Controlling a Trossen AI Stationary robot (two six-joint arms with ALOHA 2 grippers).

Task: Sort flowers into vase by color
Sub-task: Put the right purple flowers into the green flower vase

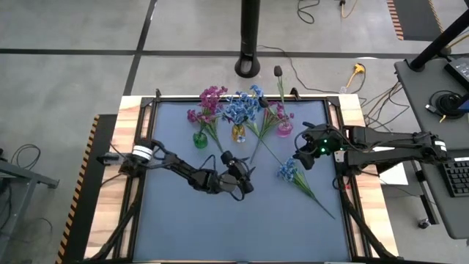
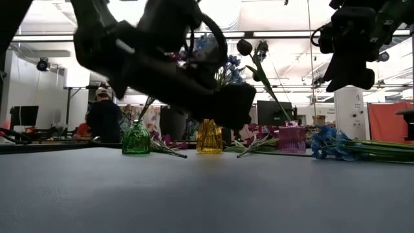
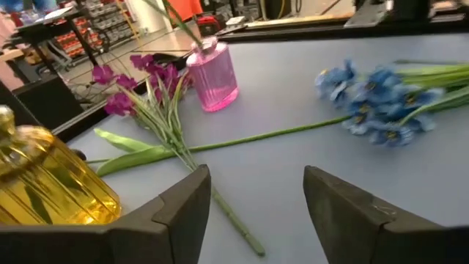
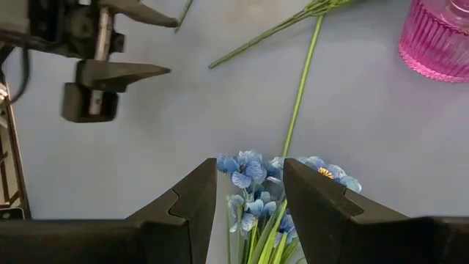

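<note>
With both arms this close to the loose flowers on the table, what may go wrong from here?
1. The open right end effector hovers over the loose blue flower sprig; closing on the petals rather than the thin stem may crush them.
2. The open left end effector faces the magenta sprig's long green stem, which crosses another stem, so lifting may drag both.
3. The ribbed pink glass vase stands nearby and could tip.

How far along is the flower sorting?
Done: sprigs stand in the green vase, yellow vase and pink vase. In hand: nothing; the open right gripper hovers over the blue sprig, the left gripper is open. Left: that sprig, two pink sprigs and a dark tulip on the table.
</note>
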